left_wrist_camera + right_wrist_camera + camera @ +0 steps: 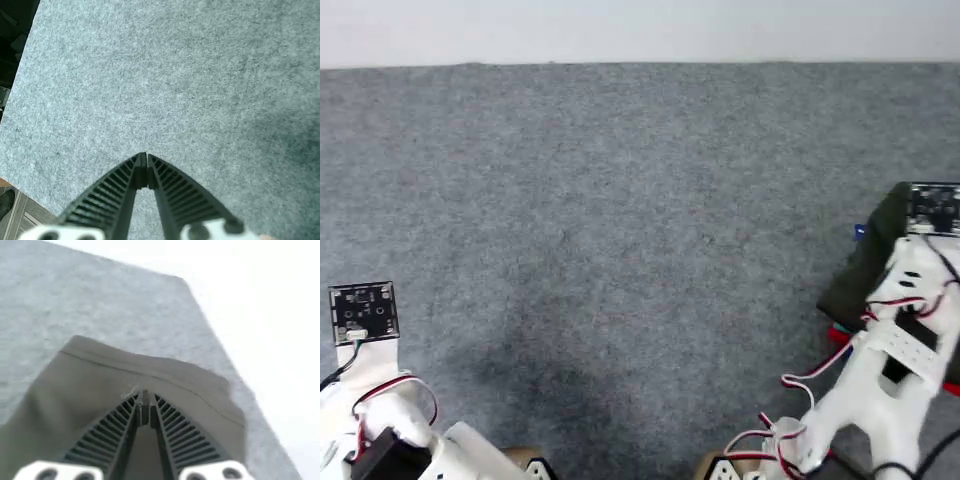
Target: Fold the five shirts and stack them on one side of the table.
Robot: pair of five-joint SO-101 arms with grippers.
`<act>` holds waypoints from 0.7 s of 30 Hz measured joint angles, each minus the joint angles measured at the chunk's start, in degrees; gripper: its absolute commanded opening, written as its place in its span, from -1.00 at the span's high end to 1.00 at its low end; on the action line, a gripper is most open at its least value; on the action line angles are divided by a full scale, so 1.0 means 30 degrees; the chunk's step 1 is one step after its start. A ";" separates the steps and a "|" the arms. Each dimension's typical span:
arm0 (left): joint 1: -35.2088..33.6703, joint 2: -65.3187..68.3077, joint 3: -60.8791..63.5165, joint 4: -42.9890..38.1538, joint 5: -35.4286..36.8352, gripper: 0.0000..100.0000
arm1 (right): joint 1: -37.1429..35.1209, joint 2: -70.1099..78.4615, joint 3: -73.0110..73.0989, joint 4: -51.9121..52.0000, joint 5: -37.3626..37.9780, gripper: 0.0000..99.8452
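The stack (pixel 855 275) at the table's (pixel 620 200) right edge is looking nearly finished, the right gripper (pixel 145 399) clenched atop its olive shirt (pixel 150 372), the left gripper (pixel 146 161) clenched, empty.

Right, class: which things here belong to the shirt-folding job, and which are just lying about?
Job:
- shirt, at the table's right edge
- red cloth under it
- left gripper
- right gripper, over the shirt

Just there:
- mat
- wall

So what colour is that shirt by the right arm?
Plain olive green shirt, clearest in right wrist view.
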 measured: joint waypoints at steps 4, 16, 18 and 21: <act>0.0000 0.0000 0.0000 0.0000 0.0000 0.97 | 0.0879 0.0938 0.0264 -0.0234 0.0000 0.98; 0.0000 0.0000 0.0000 0.0000 0.0000 0.97 | 0.1700 0.3136 0.0322 -0.2374 -0.0059 0.98; 0.0000 0.0000 0.0000 0.0000 0.0000 0.97 | 0.1700 0.1582 0.0322 -0.0586 -0.0674 0.98; 0.0000 0.0000 0.0000 0.0000 0.0000 0.97 | 0.1582 -0.1407 0.0322 0.3048 -0.1905 0.98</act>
